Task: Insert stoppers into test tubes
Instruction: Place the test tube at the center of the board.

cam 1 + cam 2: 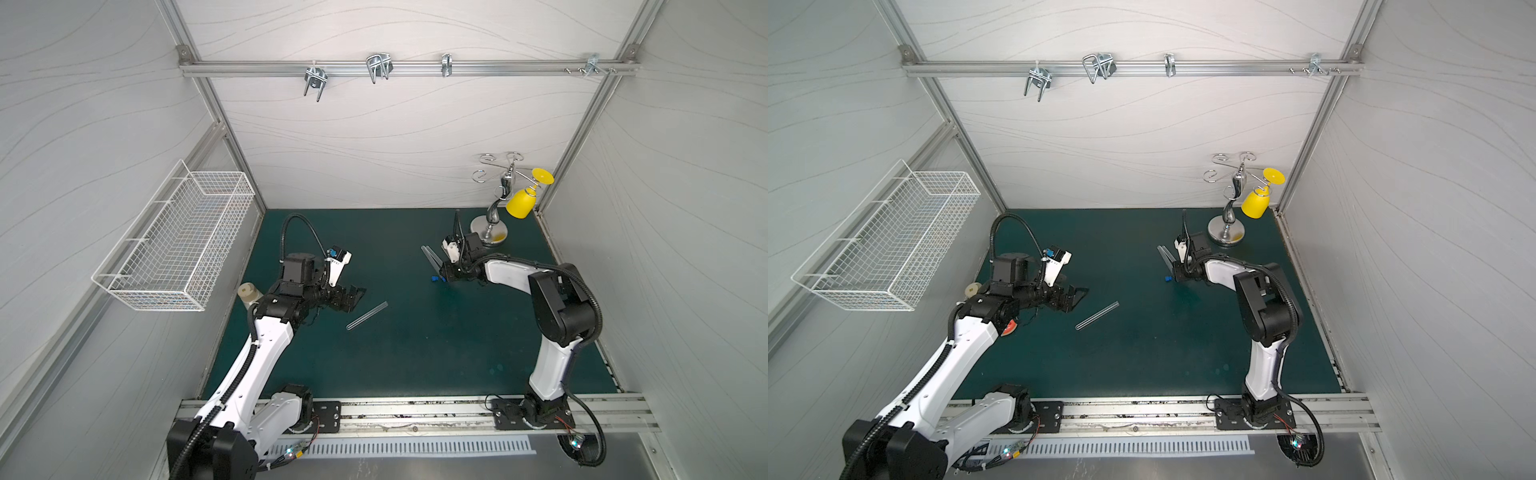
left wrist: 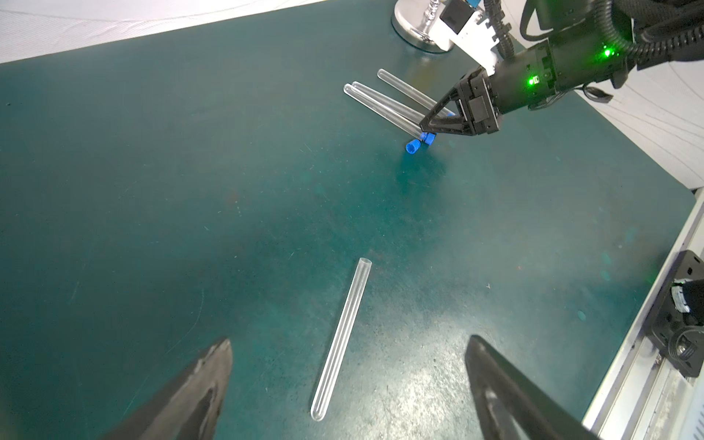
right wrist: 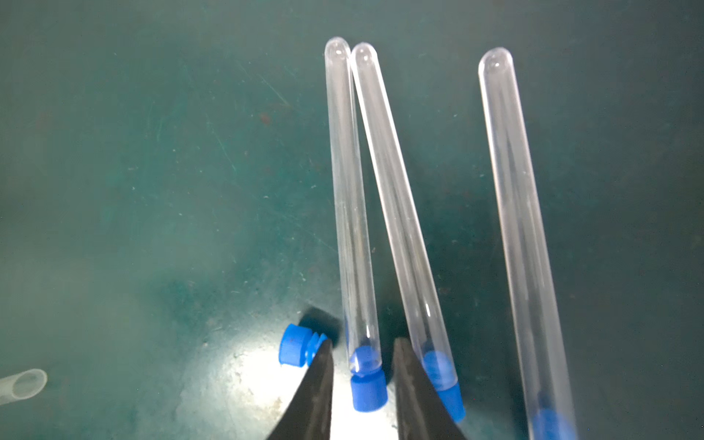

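**Green mat (image 1: 415,353): three tubes plugged, one open**

Three stoppered test tubes (image 3: 400,228) lie at 1 o'clock from mat centre; right gripper (image 3: 362,342) jaws slightly parted, straddling one stoppered end, gap on either side; loose stopper (image 3: 295,350) just beside them; unstoppered test tube (image 2: 343,335) near centre, just ahead of left gripper (image 2: 348,339), jaws wide apart, holding nothing.

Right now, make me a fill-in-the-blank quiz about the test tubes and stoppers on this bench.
1. ___ of the four test tubes have a stopper pushed into the mouth.
2. The left gripper, jaws wide apart, faces the lone tube, which has ___ stopper in it.
3. Beside the right gripper lies one loose stopper, coloured ___.
4. The cup hanging on the chrome rack is ___.
Missing words: three; no; blue; yellow.
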You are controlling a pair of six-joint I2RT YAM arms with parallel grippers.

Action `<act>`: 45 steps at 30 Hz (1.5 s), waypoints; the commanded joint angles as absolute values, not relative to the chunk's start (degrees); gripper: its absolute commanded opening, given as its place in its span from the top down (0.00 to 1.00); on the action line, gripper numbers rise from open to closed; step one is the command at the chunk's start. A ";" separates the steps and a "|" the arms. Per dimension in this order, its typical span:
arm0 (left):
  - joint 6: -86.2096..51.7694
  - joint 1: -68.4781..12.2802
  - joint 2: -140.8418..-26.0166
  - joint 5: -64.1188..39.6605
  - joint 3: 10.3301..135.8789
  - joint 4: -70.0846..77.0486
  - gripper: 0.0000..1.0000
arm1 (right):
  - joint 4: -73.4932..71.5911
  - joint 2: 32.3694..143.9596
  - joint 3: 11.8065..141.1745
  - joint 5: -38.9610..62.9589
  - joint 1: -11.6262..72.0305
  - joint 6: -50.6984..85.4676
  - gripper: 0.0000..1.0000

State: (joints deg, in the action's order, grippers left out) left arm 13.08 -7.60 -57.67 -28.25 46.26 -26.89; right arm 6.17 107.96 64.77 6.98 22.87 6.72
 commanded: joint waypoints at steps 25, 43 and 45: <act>24.95 -13.28 -60.26 -26.44 48.79 -34.30 0.09 | 16.17 74.03 52.65 7.12 18.05 5.07 0.43; 10.31 -18.76 -82.45 -25.64 69.07 -34.19 0.17 | 24.55 97.32 67.49 15.34 20.96 12.04 0.61; 8.69 -18.81 -85.62 -24.65 72.32 -35.93 0.18 | 25.52 99.19 68.99 15.50 21.18 12.10 0.63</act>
State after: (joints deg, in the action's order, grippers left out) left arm 12.73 -18.57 -82.67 -25.50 68.07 -33.95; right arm 22.83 97.21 66.87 13.34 20.51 11.20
